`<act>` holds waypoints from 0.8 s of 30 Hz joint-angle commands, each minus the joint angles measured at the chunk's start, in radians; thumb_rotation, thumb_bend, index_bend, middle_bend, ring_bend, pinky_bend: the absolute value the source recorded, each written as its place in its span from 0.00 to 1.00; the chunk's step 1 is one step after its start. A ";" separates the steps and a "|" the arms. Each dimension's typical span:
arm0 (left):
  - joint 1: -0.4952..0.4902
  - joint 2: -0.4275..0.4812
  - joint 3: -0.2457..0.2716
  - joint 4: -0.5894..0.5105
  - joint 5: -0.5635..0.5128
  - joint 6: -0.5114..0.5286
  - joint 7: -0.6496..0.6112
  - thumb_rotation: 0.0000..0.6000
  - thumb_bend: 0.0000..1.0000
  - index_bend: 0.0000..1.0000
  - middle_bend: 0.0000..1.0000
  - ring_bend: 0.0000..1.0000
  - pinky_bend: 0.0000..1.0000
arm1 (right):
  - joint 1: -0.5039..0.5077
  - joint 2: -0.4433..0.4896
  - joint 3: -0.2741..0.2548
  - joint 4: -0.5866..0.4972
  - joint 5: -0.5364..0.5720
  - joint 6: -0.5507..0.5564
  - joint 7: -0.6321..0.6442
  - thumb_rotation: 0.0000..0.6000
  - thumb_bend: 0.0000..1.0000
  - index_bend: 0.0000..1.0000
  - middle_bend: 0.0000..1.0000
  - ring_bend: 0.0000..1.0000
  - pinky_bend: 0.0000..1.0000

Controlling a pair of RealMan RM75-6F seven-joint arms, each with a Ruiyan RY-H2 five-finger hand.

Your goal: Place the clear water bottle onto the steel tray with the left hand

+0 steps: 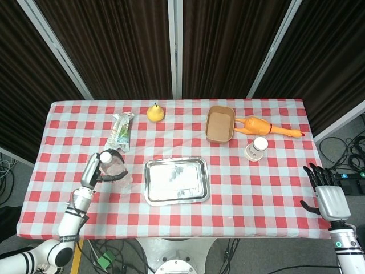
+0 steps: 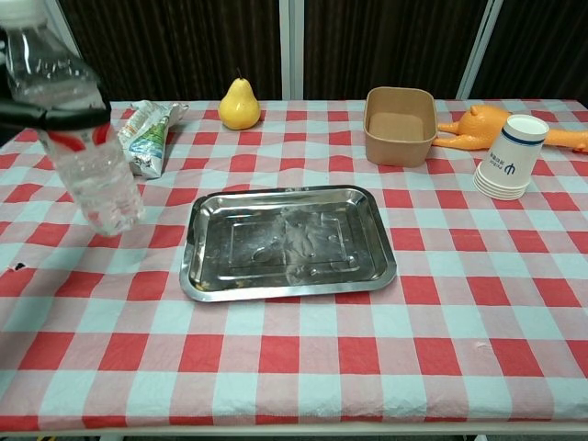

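Observation:
My left hand [image 1: 98, 169] grips the clear water bottle [image 2: 87, 152] around its upper part, fingers [image 2: 55, 112] wrapped across it. The bottle [image 1: 117, 174] hangs tilted above the cloth, white cap to the left, just left of the steel tray [image 2: 287, 241]. The tray [image 1: 175, 180] lies flat and bare at the middle of the table. My right hand [image 1: 326, 191] sits off the table's right edge with fingers spread, holding nothing; the chest view does not show it.
A crumpled snack wrapper [image 1: 120, 131] and a yellow pear [image 1: 155, 112] lie behind the bottle. A brown paper box [image 1: 220, 124], an orange rubber chicken [image 1: 265, 127] and a stack of paper cups [image 1: 257, 148] occupy the back right.

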 commanded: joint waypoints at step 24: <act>-0.168 0.024 -0.062 0.124 -0.019 -0.063 -0.038 1.00 0.27 0.60 0.65 0.51 0.52 | -0.003 -0.005 0.000 0.010 0.009 -0.008 0.007 1.00 0.11 0.00 0.00 0.00 0.00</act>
